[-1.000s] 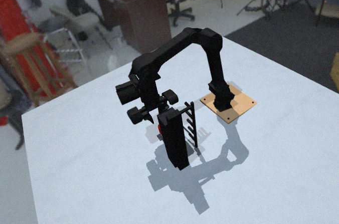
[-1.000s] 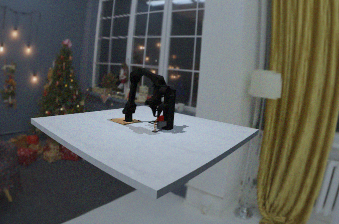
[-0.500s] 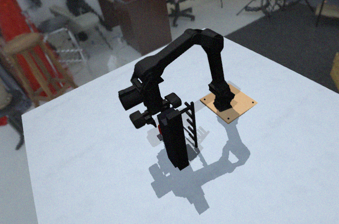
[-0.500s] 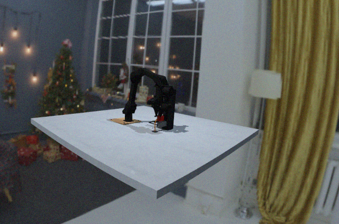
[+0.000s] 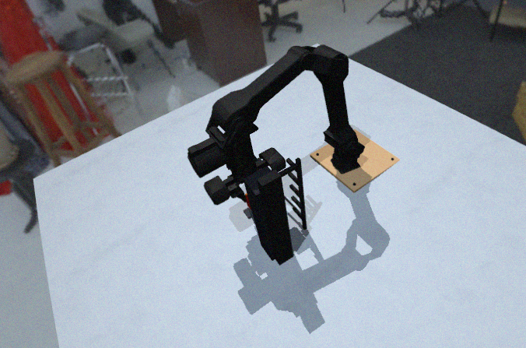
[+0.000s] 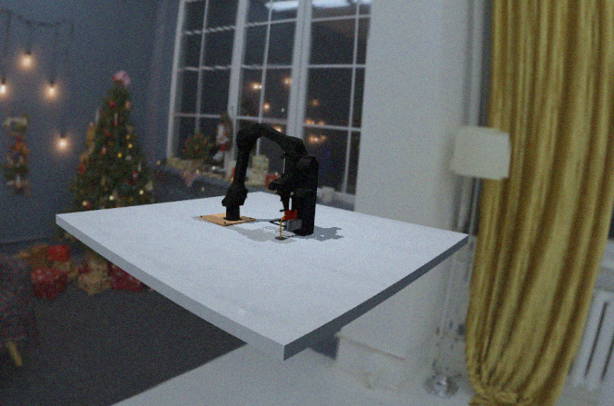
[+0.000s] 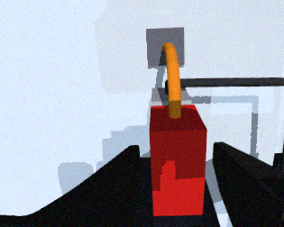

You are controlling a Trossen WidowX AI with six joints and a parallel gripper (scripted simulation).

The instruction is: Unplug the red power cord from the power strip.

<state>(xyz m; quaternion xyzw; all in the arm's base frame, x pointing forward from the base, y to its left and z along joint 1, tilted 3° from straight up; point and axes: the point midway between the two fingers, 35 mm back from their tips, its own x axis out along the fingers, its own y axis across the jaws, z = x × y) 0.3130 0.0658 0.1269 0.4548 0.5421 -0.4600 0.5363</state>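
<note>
Hand (image 7: 175,147) pointing down, part open, gripping nothing. Fingers straddle the plug, with a thin gap showing on each side in the wrist view.

Desk (image 5: 131,255): white, below the hand.

Strip (image 5: 271,216): tall black block standing upright, just beside the hand, taller than the fingers reach.

Rack (image 5: 296,194): thin black ladder-like frame beyond the strip, on the far side from the hand.

Plug (image 7: 178,167): red block between the fingers, low against the strip's side. It looks still seated, though the joint itself is hidden.

Cord (image 7: 172,77): orange, arcs out of the plug away from the hand, down to a small grey block (image 7: 165,46) on the desk.

Risks, as judged:
- Closing off-centre would push the plug sideways and jam it in the socket.
- A pull not in line with the prongs could tip the upright strip, which does not look anchored.
- Weak squeeze on smooth faces: fingers slip off, plug stays in.
- A wide pull may drag the cord taut against its grey end.
- Hand body sits close to the strip, so retreat after release may brush it.
</note>
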